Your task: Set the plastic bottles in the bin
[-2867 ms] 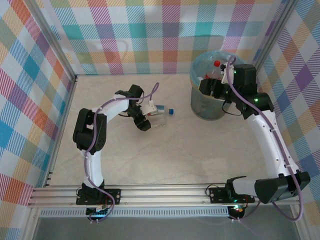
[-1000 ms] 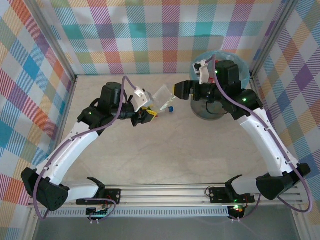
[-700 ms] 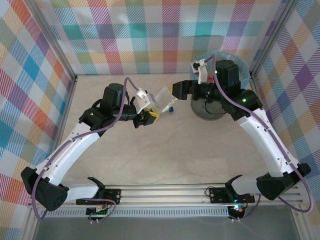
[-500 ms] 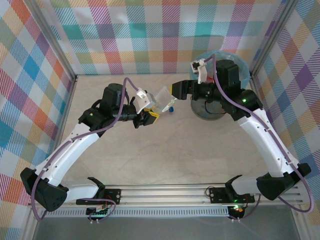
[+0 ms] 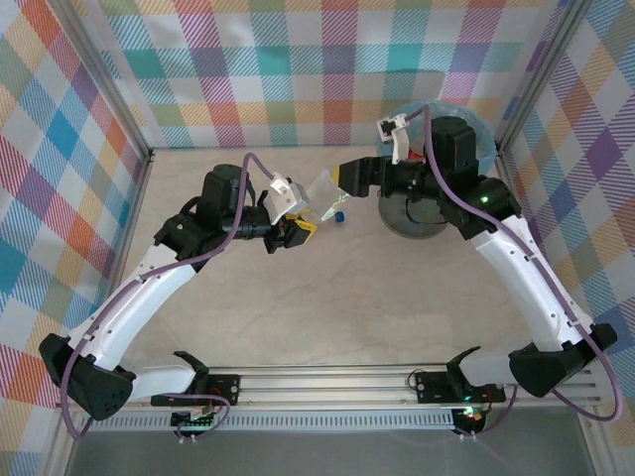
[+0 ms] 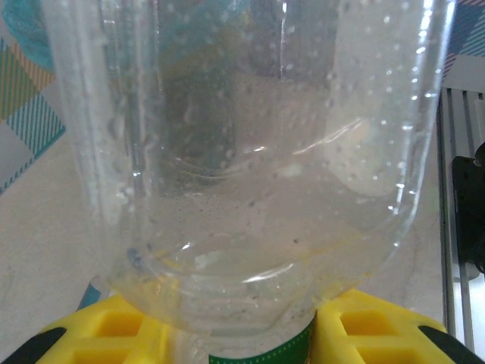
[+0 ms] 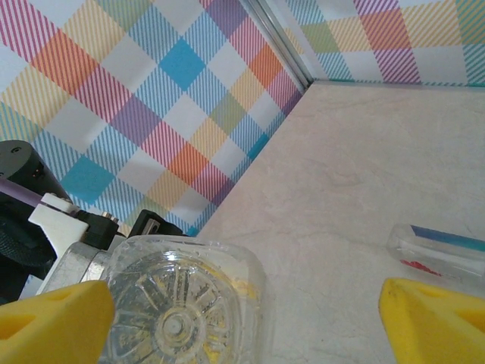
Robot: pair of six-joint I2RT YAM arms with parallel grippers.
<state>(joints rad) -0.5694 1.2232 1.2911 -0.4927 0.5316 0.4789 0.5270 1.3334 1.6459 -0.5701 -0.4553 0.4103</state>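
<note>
Right gripper has swung off the bin at back right to the clear bottle held aloft mid-table; its fingers gape wide at the base, holding nothing; left gripper clamps the bottle; an early left release could drop it.

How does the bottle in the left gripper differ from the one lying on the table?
The held bottle is clamped in the left gripper, off the table; the other bottle lies on the table. The held bottle has a green label; the lying one shows blue and red. Both are clear plastic.
</note>
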